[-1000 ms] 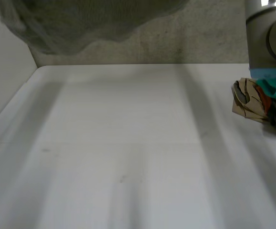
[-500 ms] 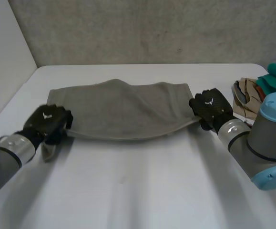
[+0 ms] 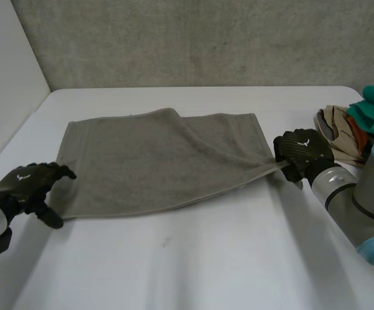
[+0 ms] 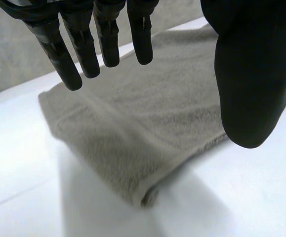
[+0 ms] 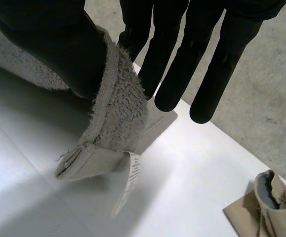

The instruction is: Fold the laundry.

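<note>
White tabletop (image 3: 193,271) held a grey towel (image 3: 154,161) in its middle. Fingers of the right hand (image 3: 303,152) seemed to pinch its right corner; the left hand (image 3: 28,187) hung open nearby. Pulling one side could drag it crooked.

Robot lab or test cell: bare white table (image 3: 193,271), rough grey concrete wall (image 3: 206,39) behind it, plain white panel (image 3: 6,97) at its left, two grey robot arms (image 3: 364,203) over it, laundry on top (a towel (image 3: 161,161), a clothes pile (image 3: 345,132)).
</note>
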Motion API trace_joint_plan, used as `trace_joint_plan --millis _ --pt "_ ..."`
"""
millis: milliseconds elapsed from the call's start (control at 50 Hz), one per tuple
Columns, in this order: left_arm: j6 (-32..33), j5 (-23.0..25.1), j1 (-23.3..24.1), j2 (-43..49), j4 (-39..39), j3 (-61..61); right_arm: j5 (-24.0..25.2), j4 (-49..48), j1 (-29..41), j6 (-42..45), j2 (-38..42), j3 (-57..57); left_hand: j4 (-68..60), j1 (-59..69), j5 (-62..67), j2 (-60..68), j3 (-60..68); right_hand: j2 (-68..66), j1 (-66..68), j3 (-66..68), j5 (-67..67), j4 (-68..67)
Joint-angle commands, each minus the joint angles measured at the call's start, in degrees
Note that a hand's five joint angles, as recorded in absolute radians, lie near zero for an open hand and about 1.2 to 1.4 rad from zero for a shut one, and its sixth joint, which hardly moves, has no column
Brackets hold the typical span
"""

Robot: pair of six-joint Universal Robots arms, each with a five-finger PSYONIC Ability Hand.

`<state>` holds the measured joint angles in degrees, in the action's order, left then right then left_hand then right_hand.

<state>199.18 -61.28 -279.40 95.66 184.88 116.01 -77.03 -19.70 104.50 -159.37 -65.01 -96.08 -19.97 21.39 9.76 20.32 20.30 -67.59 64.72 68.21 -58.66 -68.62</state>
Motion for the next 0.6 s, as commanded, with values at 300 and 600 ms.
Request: trace_joint_plan --millis 300,600 --pt "9.8 6.3 -7.1 11.7 3.2 -2.9 0.6 -0.3 0.4 -0.6 -0.6 -1.4 -16.6 15.2 16.9 16.3 16.3 -12.4 15.3 11.8 -11.3 -11.4" --pt "5.4 6.6 -5.1 13.3 6.5 -4.9 0.6 -0.3 0.2 -0.1 -0.8 -1.9 -21.0 19.6 21.2 20.7 20.7 -12.4 15.3 11.8 -11.3 -11.4"
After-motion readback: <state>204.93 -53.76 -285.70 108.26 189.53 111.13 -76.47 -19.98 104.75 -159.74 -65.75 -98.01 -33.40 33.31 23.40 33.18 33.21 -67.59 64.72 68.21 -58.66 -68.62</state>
